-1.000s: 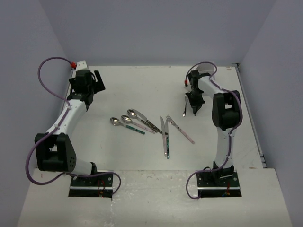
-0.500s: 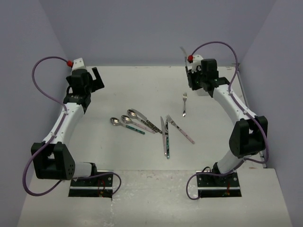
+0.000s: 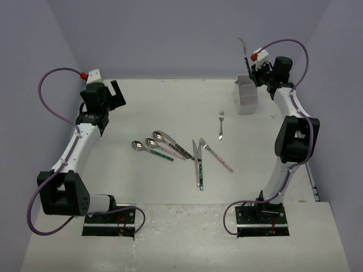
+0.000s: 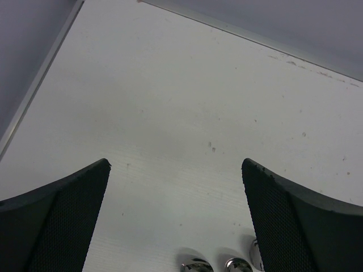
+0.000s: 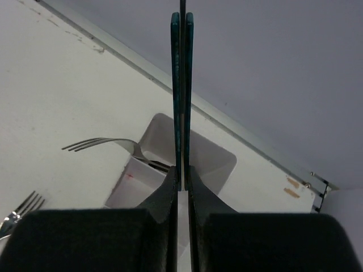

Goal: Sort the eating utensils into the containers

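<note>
My right gripper (image 3: 248, 63) is shut on a teal-handled utensil (image 3: 243, 46) and holds it upright above the white holder (image 3: 246, 93) at the back right. In the right wrist view the teal handle (image 5: 182, 85) stands between the closed fingers (image 5: 169, 190), over the holder (image 5: 218, 156), where a metal fork (image 5: 108, 143) leans out. My left gripper (image 3: 116, 93) is open and empty at the back left. In its wrist view (image 4: 176, 170) bare table shows between the fingers. Three spoons (image 3: 152, 142), three knives (image 3: 198, 164), a pink-handled fork (image 3: 218, 156) and a small metal fork (image 3: 220, 124) lie mid-table.
Spoon bowls (image 4: 195, 265) show at the bottom edge of the left wrist view. Another fork's tines (image 5: 22, 205) lie on the table at lower left in the right wrist view. Purple walls close the table at the back and sides.
My right arm has risen from the table near the small fork and swung to the back right with the teal-handled utensil, uncovering the holder. The left arm has barely moved.
</note>
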`<state>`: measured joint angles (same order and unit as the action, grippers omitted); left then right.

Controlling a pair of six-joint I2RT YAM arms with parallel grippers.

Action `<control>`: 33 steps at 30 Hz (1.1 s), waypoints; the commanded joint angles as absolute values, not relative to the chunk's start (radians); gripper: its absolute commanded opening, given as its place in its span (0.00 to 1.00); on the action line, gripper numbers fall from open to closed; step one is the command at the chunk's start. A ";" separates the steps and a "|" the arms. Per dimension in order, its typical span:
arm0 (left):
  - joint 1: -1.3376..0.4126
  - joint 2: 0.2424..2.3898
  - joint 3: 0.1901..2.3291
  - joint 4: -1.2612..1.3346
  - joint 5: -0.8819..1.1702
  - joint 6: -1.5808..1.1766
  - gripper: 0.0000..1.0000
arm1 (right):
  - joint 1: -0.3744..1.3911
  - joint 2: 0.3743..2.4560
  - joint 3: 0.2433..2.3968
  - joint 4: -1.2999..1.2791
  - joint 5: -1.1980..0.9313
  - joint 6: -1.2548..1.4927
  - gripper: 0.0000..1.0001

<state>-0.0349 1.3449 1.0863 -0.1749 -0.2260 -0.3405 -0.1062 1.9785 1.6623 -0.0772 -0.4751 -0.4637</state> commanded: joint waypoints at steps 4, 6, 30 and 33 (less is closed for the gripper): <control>-0.029 1.316 1.126 -0.144 -0.196 -0.354 1.00 | -0.109 2.089 1.854 -0.083 -0.612 -0.681 0.00; -0.029 1.316 1.132 -0.146 -0.180 -0.354 1.00 | -0.115 2.141 1.896 -0.089 -0.630 -0.690 0.00; -0.031 1.290 1.126 -0.173 -0.192 -0.374 1.00 | -0.150 2.217 1.954 -0.278 -0.663 -0.824 0.04; -0.031 1.279 1.120 -0.175 -0.202 -0.379 1.00 | -0.159 2.206 1.944 -0.284 -0.661 -0.825 0.05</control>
<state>-0.0349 1.3209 1.0889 -0.1818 -0.1871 -0.3588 -0.1402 2.2631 1.9293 -0.2787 -0.6453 -0.8234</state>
